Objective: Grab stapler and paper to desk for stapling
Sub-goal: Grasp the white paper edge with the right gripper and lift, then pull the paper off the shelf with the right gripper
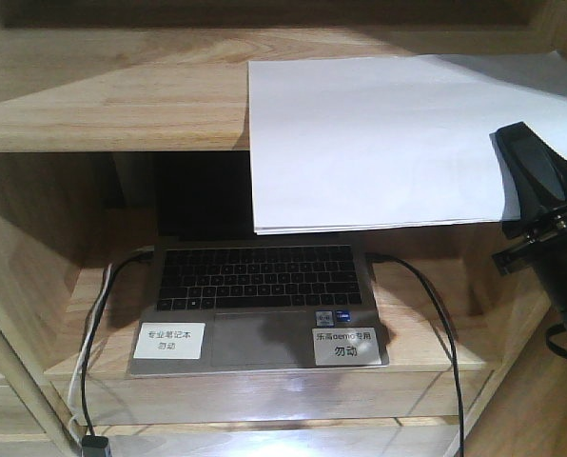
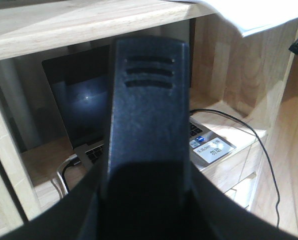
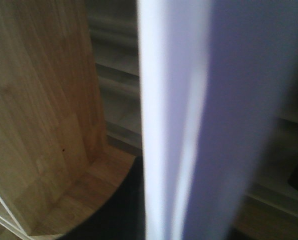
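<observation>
The paper (image 1: 379,143) is a few white sheets held flat in the air, its left part overlapping the top board of the shelf unit (image 1: 112,95). My right gripper (image 1: 514,145) is shut on the paper's right edge. In the right wrist view the paper (image 3: 174,125) runs edge-on away from the gripper (image 3: 174,222), with a dark finger (image 3: 116,212) beside it. In the left wrist view the black stapler (image 2: 146,115), three grooves near its far end, fills the middle. My left gripper (image 2: 149,205) is shut on it. The desk is out of view.
An open laptop (image 1: 260,290) with two white labels sits in the shelf unit's lower bay, below the paper. Black cables (image 1: 93,324) run from both its sides over the shelf's front edge. Wooden side walls (image 1: 27,248) close the bay.
</observation>
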You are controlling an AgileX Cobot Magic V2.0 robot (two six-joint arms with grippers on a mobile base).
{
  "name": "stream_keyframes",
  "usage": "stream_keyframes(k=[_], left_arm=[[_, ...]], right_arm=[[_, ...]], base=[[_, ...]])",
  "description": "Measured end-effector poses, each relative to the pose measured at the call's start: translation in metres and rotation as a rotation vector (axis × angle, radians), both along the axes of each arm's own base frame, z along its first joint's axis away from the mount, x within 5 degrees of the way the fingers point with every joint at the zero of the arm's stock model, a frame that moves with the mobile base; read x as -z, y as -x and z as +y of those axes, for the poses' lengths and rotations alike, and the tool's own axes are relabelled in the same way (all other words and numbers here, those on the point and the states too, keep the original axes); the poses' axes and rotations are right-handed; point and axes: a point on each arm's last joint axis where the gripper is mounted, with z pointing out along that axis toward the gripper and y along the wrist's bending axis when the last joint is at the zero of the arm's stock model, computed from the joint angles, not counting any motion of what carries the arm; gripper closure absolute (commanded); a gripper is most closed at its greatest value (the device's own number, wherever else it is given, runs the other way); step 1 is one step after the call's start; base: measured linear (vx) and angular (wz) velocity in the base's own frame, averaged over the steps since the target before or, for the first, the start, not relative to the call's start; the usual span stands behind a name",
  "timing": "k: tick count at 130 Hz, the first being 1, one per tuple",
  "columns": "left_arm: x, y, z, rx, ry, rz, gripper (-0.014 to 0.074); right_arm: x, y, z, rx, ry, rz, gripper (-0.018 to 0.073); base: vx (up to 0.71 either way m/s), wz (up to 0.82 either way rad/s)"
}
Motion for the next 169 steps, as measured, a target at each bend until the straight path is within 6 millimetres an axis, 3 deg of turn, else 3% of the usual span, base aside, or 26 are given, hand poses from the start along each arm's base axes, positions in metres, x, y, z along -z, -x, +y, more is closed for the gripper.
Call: stream_keyframes(k=[35, 65, 107, 132, 169], left_arm=[[0.0, 0.0, 0.0, 0.0, 0.0, 0.0, 0.0602], [0.0, 0.0, 0.0, 0.0, 0.0, 0.0, 0.0602], [0.0, 0.0, 0.0, 0.0, 0.0, 0.0, 0.0602], [0.0, 0.0, 0.0, 0.0, 0.0, 0.0, 0.0602], [0.0, 0.0, 0.0, 0.0, 0.0, 0.0, 0.0602]], right_arm=[[-0.002, 0.001, 0.0, -0.003, -0.006, -0.005, 0.0569], [-0.017, 0.014, -0.006, -0.004, -0.037, -0.081, 0.0568], [-0.045, 0.046, -0.018, -0.01, -0.068, -0.262, 0.0568], [-0.061, 0.068, -0.038, 0.078, -0.045, -0.387, 0.0566], [-0.068, 0.099, -0.054, 0.165, 0.002, -0.43, 0.0566]], base=[[0.0, 0.0], [0.0, 0.0], [0.0, 0.0], [0.0, 0.0], [0.0, 0.0]])
